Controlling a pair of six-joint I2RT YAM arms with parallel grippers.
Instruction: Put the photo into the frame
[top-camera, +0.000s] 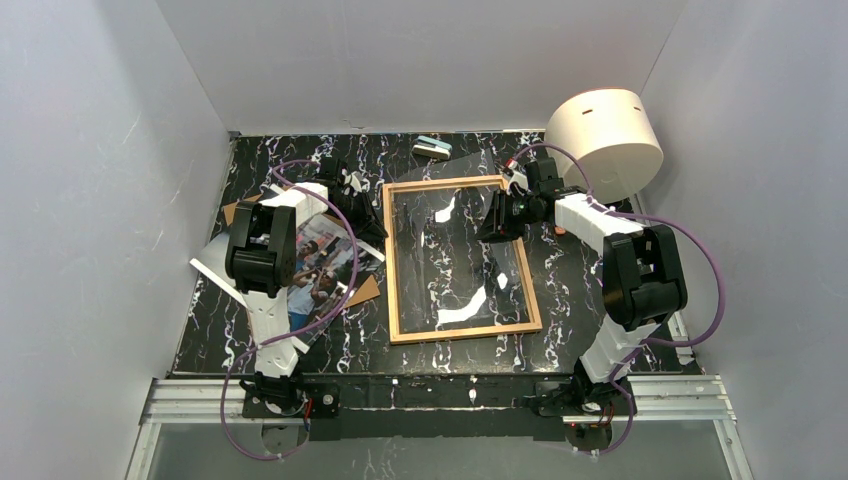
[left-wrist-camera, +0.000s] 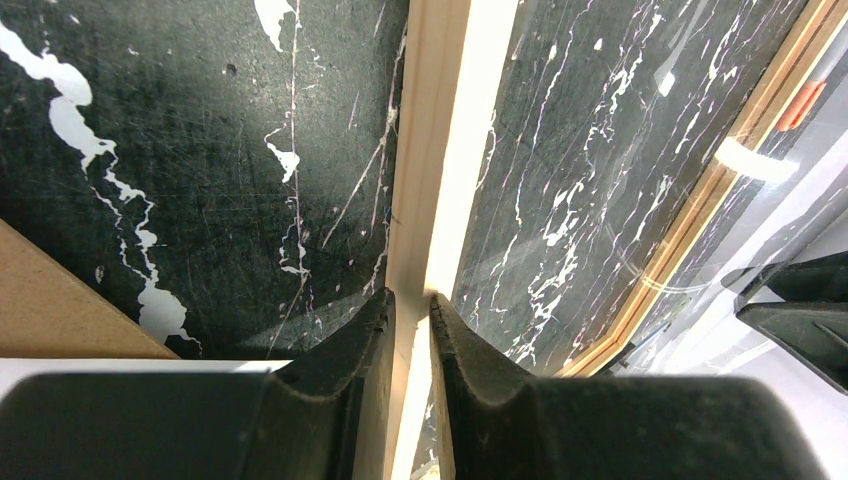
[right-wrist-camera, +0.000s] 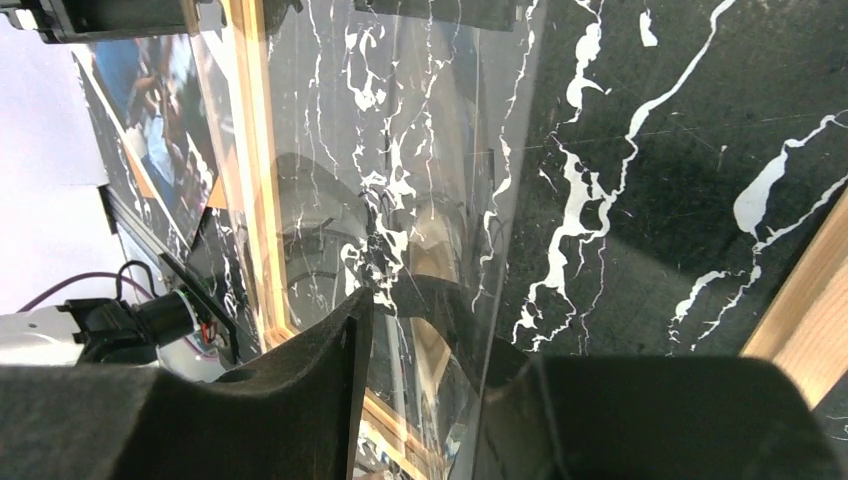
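Presently I am pinching the frame (top-camera: 389, 270) with the left gripper (left-wrist-camera: 412, 310), right gripper (right-wrist-camera: 428, 332) closure unclear, photo (top-camera: 318, 262) lying uninserted by the table's (top-camera: 566, 300) left edge.

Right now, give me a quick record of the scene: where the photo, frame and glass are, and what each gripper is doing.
photo: face up, left of frame, on brown cardboard, partly under left arm
frame: lying flat, centre
glass pane: overhangs frame's far rail
left gripper: shut on frame's left rail
right gripper: jaws apart at pane's edge
photo in frame: no
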